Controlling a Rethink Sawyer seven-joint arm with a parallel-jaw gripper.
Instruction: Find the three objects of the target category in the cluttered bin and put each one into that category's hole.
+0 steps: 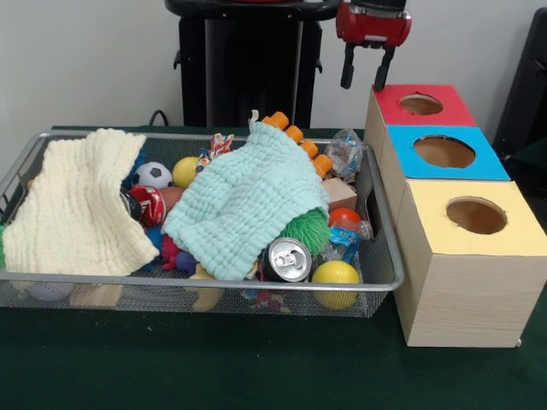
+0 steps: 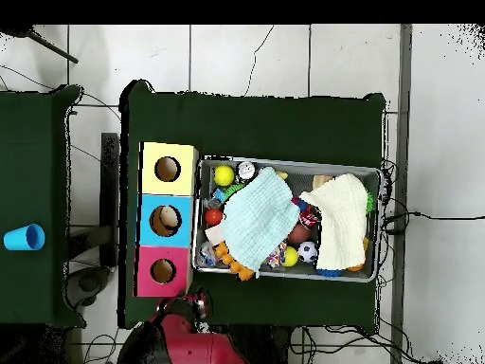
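Observation:
My gripper [image 1: 366, 75] hangs open and empty above the back of the red-topped box [image 1: 453, 107], outside the bin. In the overhead view the gripper [image 2: 198, 304] sits just past the red box [image 2: 147, 272]. The wire bin [image 1: 256, 284] holds a mint cloth [image 1: 244, 201] and a cream cloth [image 1: 77, 205] over the clutter. Showing are a soccer ball [image 1: 154, 175], two yellow balls [image 1: 185, 171] [image 1: 336, 273], a soda can [image 1: 286, 259], a green spiky ball [image 1: 309, 229] and orange pegs [image 1: 301, 141]. Much under the cloths is hidden.
Three boxes with round holes stand in a row beside the bin: red, blue [image 1: 483, 162] and yellow [image 1: 513, 205]. A wooden block [image 1: 340, 193] and a crumpled plastic bag [image 1: 345, 154] lie at the bin's box end. A blue cup [image 2: 23, 237] stands on a separate table.

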